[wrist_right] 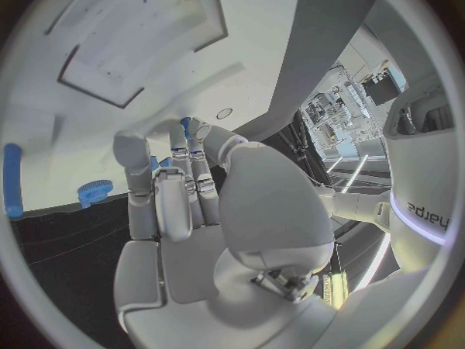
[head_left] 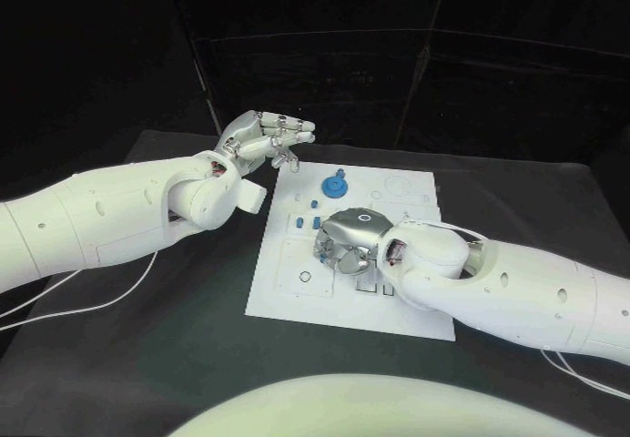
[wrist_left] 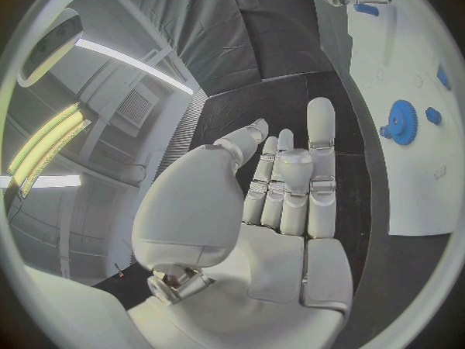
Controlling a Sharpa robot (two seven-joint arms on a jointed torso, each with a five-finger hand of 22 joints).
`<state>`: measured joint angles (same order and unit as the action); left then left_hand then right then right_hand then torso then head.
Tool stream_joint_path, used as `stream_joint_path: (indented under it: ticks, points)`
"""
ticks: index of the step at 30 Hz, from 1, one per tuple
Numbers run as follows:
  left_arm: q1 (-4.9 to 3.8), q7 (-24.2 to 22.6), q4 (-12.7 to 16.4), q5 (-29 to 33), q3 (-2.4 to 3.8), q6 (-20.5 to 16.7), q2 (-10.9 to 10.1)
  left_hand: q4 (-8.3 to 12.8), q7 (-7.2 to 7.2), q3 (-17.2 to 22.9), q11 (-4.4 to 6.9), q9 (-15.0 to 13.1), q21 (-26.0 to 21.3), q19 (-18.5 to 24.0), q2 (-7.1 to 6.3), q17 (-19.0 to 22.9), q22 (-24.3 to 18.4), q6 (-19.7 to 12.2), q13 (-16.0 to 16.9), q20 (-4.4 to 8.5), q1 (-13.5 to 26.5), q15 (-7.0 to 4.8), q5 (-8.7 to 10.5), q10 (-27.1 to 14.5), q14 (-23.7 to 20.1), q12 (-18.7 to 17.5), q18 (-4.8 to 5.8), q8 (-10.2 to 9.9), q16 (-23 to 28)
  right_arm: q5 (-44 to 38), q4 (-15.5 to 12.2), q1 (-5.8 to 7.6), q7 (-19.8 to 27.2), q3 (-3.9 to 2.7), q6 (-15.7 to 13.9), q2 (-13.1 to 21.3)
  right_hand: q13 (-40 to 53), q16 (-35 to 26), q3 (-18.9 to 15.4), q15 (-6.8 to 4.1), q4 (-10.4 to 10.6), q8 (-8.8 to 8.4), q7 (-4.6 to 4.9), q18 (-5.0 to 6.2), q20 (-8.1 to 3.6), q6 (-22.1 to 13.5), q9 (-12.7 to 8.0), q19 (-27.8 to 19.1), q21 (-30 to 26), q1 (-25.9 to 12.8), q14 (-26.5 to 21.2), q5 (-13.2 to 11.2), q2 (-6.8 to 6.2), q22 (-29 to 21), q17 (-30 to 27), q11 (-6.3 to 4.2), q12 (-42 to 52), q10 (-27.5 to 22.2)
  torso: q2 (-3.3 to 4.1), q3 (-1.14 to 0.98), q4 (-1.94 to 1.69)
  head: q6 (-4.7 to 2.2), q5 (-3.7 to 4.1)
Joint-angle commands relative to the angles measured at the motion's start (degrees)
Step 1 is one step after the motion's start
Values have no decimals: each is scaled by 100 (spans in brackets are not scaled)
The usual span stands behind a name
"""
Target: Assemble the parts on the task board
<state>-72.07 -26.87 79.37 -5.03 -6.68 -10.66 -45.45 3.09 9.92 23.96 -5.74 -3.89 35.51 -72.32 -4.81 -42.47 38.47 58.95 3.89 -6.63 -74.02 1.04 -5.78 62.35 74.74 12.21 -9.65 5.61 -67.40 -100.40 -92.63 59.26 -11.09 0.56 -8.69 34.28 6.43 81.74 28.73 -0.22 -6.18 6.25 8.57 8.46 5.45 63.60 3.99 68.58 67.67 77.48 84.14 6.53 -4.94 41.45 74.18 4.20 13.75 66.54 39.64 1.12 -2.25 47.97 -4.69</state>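
Blue gear lies between empty left robot hand and right robot hand, grip unclear.

Task board: centre of the surface. Gear part: on the board's far portion. Small parts: on the board, nearer than the gear. Left robot hand: beyond the board's far-left corner. Right robot hand: over the board's middle.
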Motion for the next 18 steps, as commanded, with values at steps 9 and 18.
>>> stream_joint_path:
  ticks: [9,18]
  points:
    - [-8,-3,2,26,4,70,5,4,18,-38,-32,8,-37,38,27,13,-11,-15,4,9,50,-2,16,-32,-39,41,-77,17,37,-38,20,6,-27,-1,181,-14,-218,-40,-79,142,67,-206,156,33,135,-303,-23,-185,-162,-208,247,39,-161,-230,-132,214,-365,-613,-2,-3,-1,17,4]
    - [-8,0,-5,26,4,76,8,4,18,-38,-32,8,-37,38,27,13,-11,-15,4,9,50,-2,16,-32,-39,41,-77,17,37,-34,-25,6,28,0,-31,12,-264,-58,-184,176,84,-227,156,48,179,-358,-20,-214,-198,-247,232,102,-238,-285,-174,247,-404,-822,-1,-3,2,15,6]
